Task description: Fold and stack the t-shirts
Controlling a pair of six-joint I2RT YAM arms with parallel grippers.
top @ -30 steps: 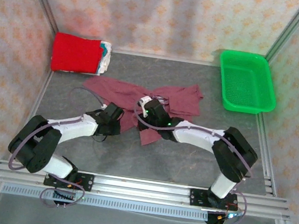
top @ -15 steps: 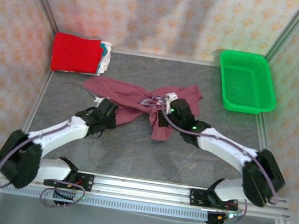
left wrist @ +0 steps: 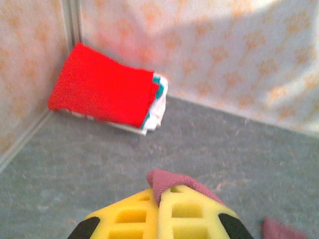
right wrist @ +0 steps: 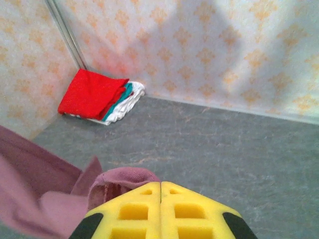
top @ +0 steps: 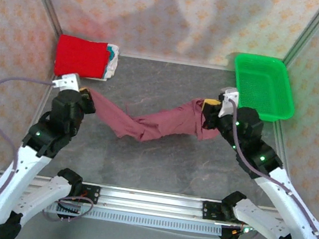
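Left gripper [top: 87,97] pinches one end of the maroon shirt [top: 147,124]; in the left wrist view its yellow pads [left wrist: 132,219] are pressed together with a fold of maroon cloth poking out between them. Right gripper [top: 211,112] pinches the other end the same way, a bunched lump of cloth sitting just ahead of its closed pads [right wrist: 134,211]. Between the two the shirt hangs as a twisted, sagging band across the middle of the table [top: 159,167], lowest near its centre; whether that low part touches the table I cannot tell. No print can be read, and the cloth is roped up, not flat. In the far left corner lies the stack: a red shirt [top: 80,56] folded on top, with whitish shirts [top: 114,59] and a teal edge showing beneath it. A green basket [top: 265,87] sits in the far right corner, just behind the right gripper. By my reading the task is well along but not finished: the stack is built, while the maroon shirt is not yet folded. It would need to be spread flat on the table, folded, then laid on the red shirt.
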